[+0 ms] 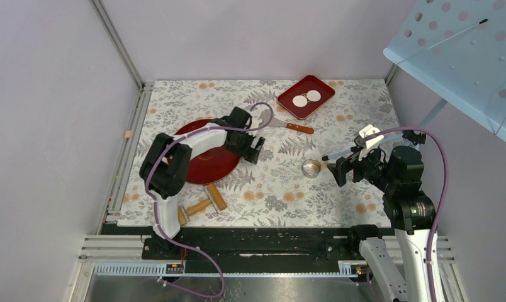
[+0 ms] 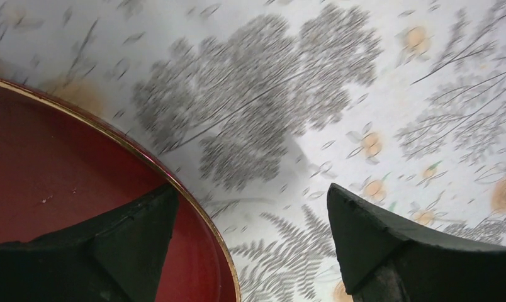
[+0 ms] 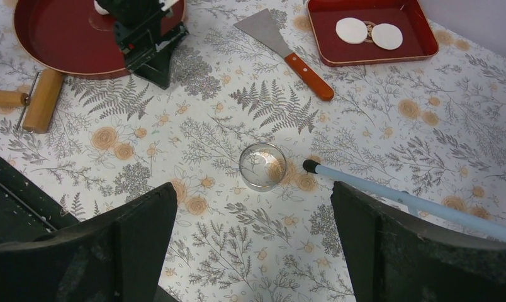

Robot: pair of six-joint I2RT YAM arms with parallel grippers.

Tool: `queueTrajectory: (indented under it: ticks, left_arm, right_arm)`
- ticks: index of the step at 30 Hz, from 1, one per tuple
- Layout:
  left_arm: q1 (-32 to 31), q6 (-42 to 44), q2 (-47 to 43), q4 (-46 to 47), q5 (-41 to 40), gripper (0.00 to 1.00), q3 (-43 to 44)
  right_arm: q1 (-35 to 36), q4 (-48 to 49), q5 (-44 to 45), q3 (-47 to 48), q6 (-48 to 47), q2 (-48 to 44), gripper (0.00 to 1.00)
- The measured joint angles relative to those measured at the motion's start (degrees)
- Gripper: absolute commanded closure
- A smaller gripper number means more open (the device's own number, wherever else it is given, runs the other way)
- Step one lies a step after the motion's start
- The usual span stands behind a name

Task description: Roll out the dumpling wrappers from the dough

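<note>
Though spread wide, left end effector astride rim of red plate.

Open table lies between the left claw and the right claw, broken only by the ring cutter just ahead of the right claw. The spatula lies across the approach to the red tray.

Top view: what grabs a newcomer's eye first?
The red tray at the back, holding two white wrappers side by side. Then the round red plate at left with the left gripper open at its rim, and the ring cutter mid-table.
</note>
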Motion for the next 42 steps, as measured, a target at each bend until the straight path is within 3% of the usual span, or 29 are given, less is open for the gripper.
queueTrajectory:
  ticks: [9, 24, 27, 29, 34, 38, 42]
  left_arm:
    - [-9.3, -1.4, 7.4, -1.0, 1.3, 0.13, 10.5]
    - [-25.3, -2.2, 8.4, -3.1, 4.7, 0.12, 12.8]
    - [-26.2, -2.2, 8.3, -3.5, 5.2, 0.08, 13.2]
    - [-26.0, -2.1, 7.4, -3.7, 5.4, 0.01, 13.4]
    - [-25.6, 0.4, -1.5, -4.7, 5.5, 0.01, 13.4]
    - [-24.4, 4.9, -14.4, -4.7, 4.6, 0.01, 13.0]
    - [-19.7, 10.7, -28.6, -4.9, 1.4, 0.01, 6.5]
  right_arm:
    - [0.0, 0.2, 0.1, -0.7, -0.5, 0.0, 0.02]
    - [0.0, 0.5, 0.6, -1.3, -0.9, 0.0, 0.02]
    - [0.0, 0.8, 0.7, -1.5, -0.9, 0.0, 0.02]
    - [0.0, 1.1, 0.8, -1.6, -0.9, 0.0, 0.02]
    - [0.0, 1.5, 1.2, -1.8, -0.9, 0.0, 0.02]
    - [0.0, 1.6, 1.4, -2.2, -0.9, 0.0, 0.02]
    - [0.0, 1.8, 1.5, -2.3, -0.9, 0.0, 0.02]
